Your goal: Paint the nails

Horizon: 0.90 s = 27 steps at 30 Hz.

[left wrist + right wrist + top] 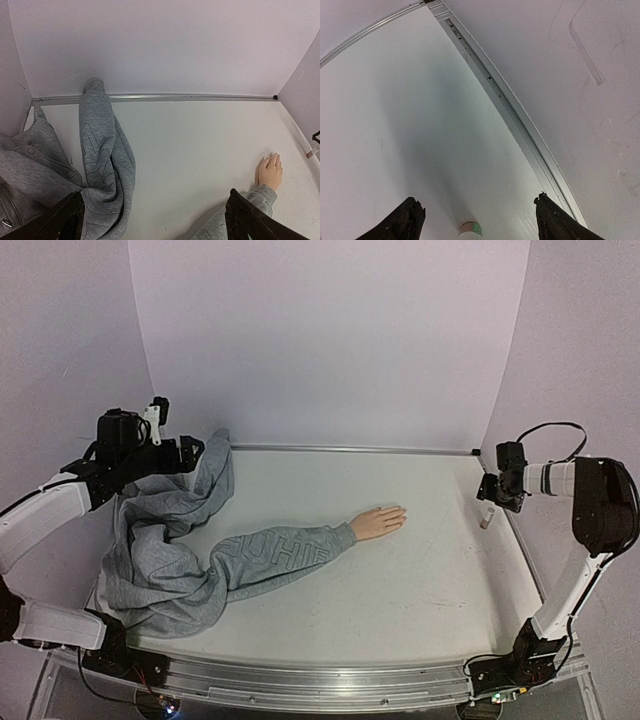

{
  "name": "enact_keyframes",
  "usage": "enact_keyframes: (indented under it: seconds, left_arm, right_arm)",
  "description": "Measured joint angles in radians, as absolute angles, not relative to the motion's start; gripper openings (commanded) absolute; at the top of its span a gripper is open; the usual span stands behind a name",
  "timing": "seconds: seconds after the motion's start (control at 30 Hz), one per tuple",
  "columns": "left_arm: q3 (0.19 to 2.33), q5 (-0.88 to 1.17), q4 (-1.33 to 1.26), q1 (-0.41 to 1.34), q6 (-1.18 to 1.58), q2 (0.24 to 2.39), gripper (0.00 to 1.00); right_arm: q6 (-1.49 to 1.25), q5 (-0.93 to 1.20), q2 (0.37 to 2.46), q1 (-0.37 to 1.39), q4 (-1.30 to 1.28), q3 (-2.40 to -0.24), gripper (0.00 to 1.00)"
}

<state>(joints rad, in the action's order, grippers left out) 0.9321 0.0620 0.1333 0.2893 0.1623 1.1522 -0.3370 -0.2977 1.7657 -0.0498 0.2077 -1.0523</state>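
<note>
Hand (378, 522): peach, lying flat near the middle of the tabletop (430, 580), with its fingers pointing right. It is well apart from both tools.

Nails (399, 513): out at the tips of those fingers, but too tiny to pick out in any view. I can't tell whether there's any colour on them.

Sweatshirt (165, 540): grey, heaped on the left side. One sleeve (285, 555) runs out to the hand and hides the wrist, and the raised lettering on it is unreadable. A second stretch of grey cloth climbs to the back wall.

Bottle (486, 518): small, pale and upright, right beside the rail at the right wall. From the right wrist camera only its white top with a touch of green peeks in at the bottom edge. The body is cut off.

Left tool (188, 452): far left, over the bunched cloth. In its wrist view the two dark fingers (60, 220) poke in at the bottom corners, cut off by the frame edge. They are spread wide with nothing between them, so it is open and empty.

Right tool (492, 495): at the right edge, hanging just above the bottle. In the wrist view one finger stands on each side of the bottle top with a gap on both sides. The fingers are apart and there is no grip. From above, the fingertips blur into the dark wrist.
</note>
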Motion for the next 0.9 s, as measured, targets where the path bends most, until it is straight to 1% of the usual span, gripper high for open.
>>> enact_keyframes:
  seconds: [0.23,0.47,0.6,0.67,0.9]
  left_arm:
    - [0.937,0.089,0.133,0.289,0.165,1.166,1.00]
    - [0.946,0.108,0.134,0.292,0.171,1.172,0.99]
    - [0.948,0.114,0.134,0.292,0.181,1.173,0.99]
    - [0.948,0.114,0.134,0.294,0.183,1.173,1.00]
    - [0.949,0.129,0.136,0.294,0.184,1.182,0.99]
  right_arm:
    - [-0.327,-0.266,1.766,-0.050,0.204,-1.018,0.68]
    - [-0.315,-0.242,1.777,-0.050,0.202,-1.005,0.53]
    - [-0.312,-0.230,1.779,-0.050,0.202,-1.001,0.46]
    - [-0.311,-0.224,1.779,-0.050,0.202,-1.001,0.45]
    - [-0.310,-0.216,1.780,-0.050,0.206,-0.994,0.32]
